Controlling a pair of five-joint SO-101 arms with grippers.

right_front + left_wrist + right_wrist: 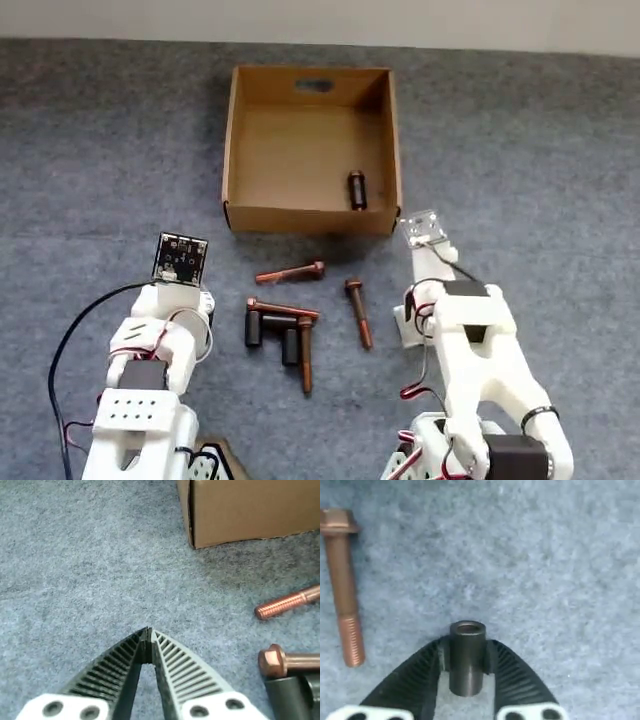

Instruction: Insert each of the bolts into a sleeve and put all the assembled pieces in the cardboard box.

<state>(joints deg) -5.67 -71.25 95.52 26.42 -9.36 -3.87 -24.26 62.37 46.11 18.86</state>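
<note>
clamped on a dark sleeve (pixel 467 667), bore end forward: right gripper (pixel 466 645), ribbed fingers (pixel 427 667) tight against both sides of it. just beside, not touching, a copper bolt (pixel 340 580) flat on the grey carpet (pixel 555 565). pressed together on nothing: left gripper (pixel 148 632), tips meeting over bare carpet.

from the high view, at centre frame: four loose bolts (pixel 283 309) and three loose sleeves (pixel 253 327), bunched between the two arms. above them, at upper centre, the cardboard box (pixel 240 150), with one dark piece (pixel 356 190) near its lower right corner, apparently a sleeve already fitted with its bolt.

judged as early in the job: one piece boxed, a second sleeve in hand, no bolt yet taken for it. next move likely calls for parting the left fingers, taking a bolt near its head, then lining the shank up with the held bore. any tilt between the two risks jamming at the mouth.
</note>
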